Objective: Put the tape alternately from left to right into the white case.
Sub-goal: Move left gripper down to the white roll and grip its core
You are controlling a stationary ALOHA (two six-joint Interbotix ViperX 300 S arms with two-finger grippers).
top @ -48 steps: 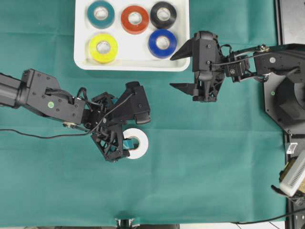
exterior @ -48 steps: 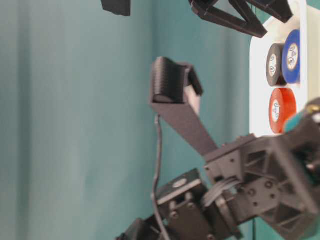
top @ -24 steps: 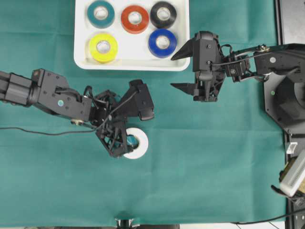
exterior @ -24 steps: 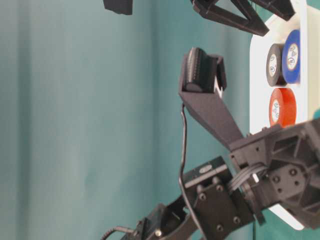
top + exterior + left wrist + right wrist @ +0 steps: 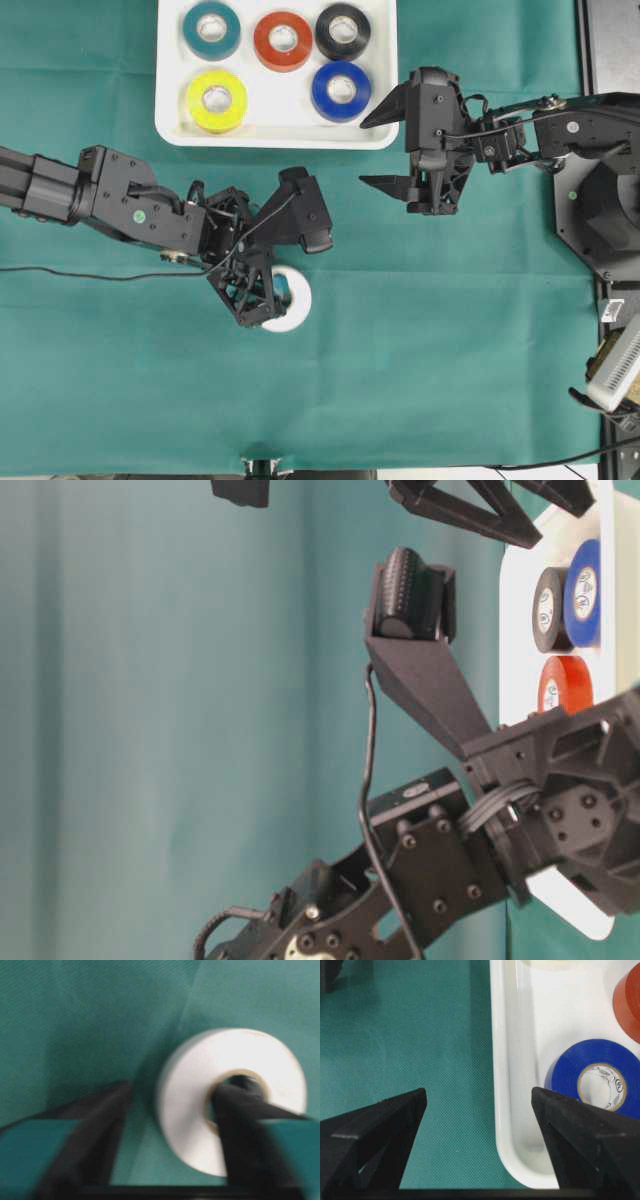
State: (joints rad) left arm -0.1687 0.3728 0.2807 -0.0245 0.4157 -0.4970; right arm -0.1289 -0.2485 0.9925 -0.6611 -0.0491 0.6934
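Since earlier frame, left gripper (image 5: 268,297) has lowered over white roll (image 5: 290,300) and jaws are narrowing. One finger (image 5: 245,1125) sits in core, other finger (image 5: 90,1135) outside left wall; contact with wall not certain, view blurred. Roll lies flat on green cloth (image 5: 450,350), directly under hand. White case (image 5: 170,130) lies far, well apart, holding teal, red, black, yellow, blue rolls; free slot at near middle. Right gripper (image 5: 385,148) hovers wide open, empty, just beside case's near right corner, possibly in the way.
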